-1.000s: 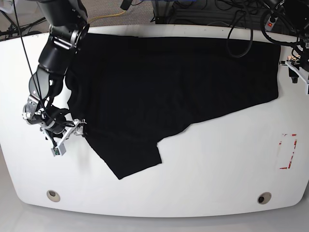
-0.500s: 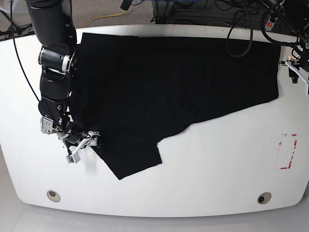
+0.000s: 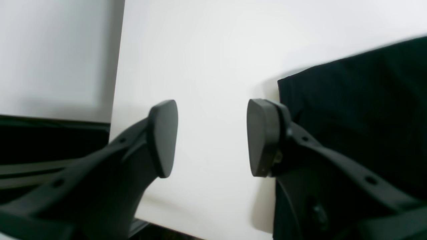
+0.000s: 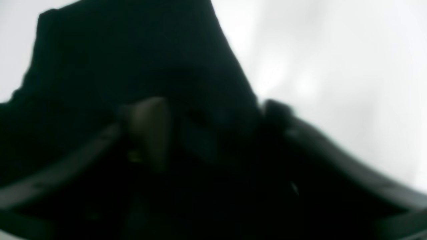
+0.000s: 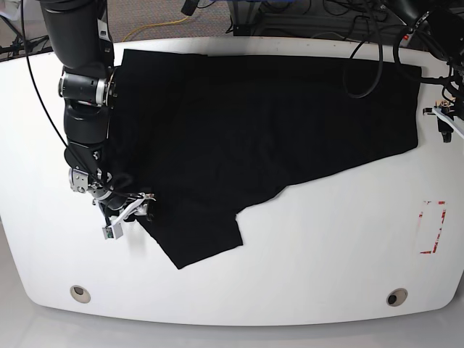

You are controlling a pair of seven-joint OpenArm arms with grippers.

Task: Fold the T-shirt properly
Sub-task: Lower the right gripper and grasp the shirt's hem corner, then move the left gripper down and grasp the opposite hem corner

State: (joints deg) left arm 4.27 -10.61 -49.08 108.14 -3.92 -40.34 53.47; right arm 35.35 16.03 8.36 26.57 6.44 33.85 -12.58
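The black T-shirt (image 5: 261, 123) lies spread over the back half of the white table (image 5: 326, 261), with one sleeve pointing toward the front left. My right gripper (image 5: 133, 209) is at that sleeve's left edge. In the blurred right wrist view its fingers (image 4: 150, 130) stand apart, with the dark T-shirt cloth (image 4: 133, 56) lying between and over them. My left gripper (image 5: 444, 119) hovers at the shirt's right edge. In the left wrist view the left gripper (image 3: 211, 138) is open and empty over bare table, with the T-shirt's edge (image 3: 360, 110) just beside its right finger.
A red-and-white marked rectangle (image 5: 432, 227) is on the table at the right. Two round holes (image 5: 80, 293) (image 5: 396, 296) sit near the front edge. Cables (image 5: 290, 22) hang behind the table. The table's edge (image 3: 115, 66) is close to the left gripper.
My right arm has swung right and down, bringing its gripper from beside the shirt onto the sleeve's left edge. My left gripper has shifted slightly beside the shirt's right edge.
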